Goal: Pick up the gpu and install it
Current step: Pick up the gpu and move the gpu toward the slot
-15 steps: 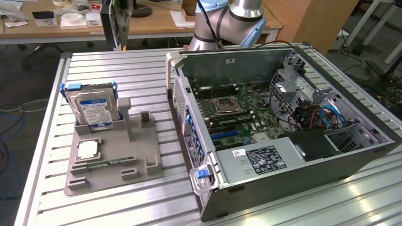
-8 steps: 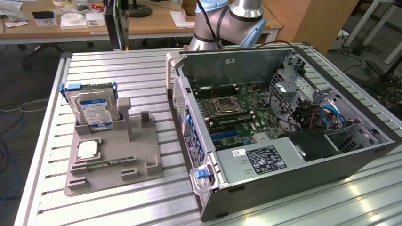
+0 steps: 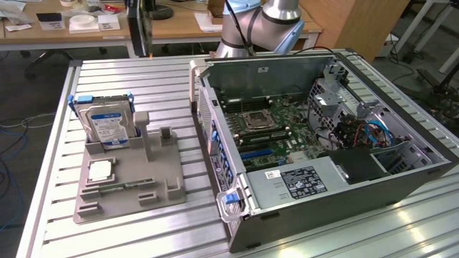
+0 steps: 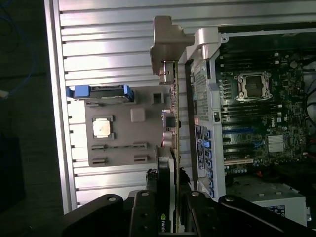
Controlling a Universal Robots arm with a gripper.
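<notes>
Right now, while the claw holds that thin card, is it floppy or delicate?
Probably stiff: the graphics card juts straight from the claw without visible sag. Likely fragile, as small parts sit bare along its thin edge. The metal bracket at its far end may make it end-heavy, so it could twist in a loose grip.

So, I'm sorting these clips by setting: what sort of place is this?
Probably a robotics lab set up for PC assembly: a robot arm behind a slotted aluminium table, an open desktop computer case on it beside a grey fixture holding a hard drive, and cluttered wooden desks beyond.
</notes>
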